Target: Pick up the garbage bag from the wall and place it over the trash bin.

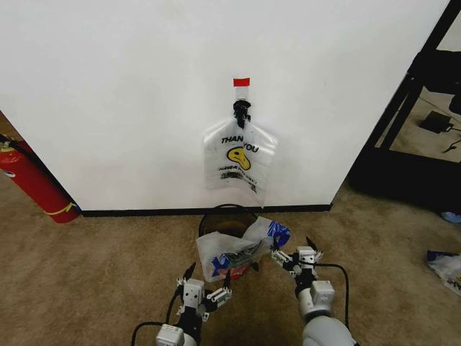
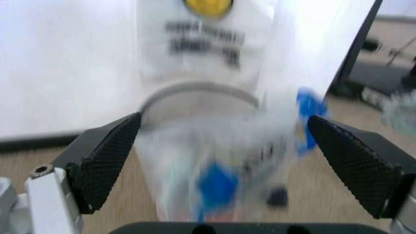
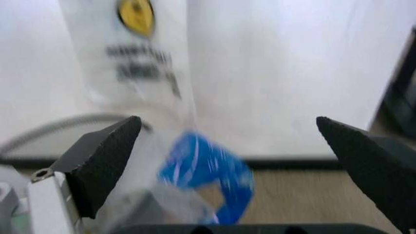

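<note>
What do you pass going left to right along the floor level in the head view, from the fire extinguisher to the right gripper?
Red fire extinguisher leaning at the wall → left gripper, open → garbage bag draped on the trash bin → right gripper, open.

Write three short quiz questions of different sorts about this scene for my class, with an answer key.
1. True or false: the garbage bag is draped over the trash bin.
2. Multiple choice: what stands at the wall on the robot's left? A) a ladder B) a red fire extinguisher C) a broom
3. Fill in: both the left gripper and the right gripper have their fingers ____.

Key
1. True; the bag lies over the bin's mouth, blue patches at its right side.
2. B
3. open; both wrist views show the fingers spread wide, with the bag between them but not clamped.
</note>
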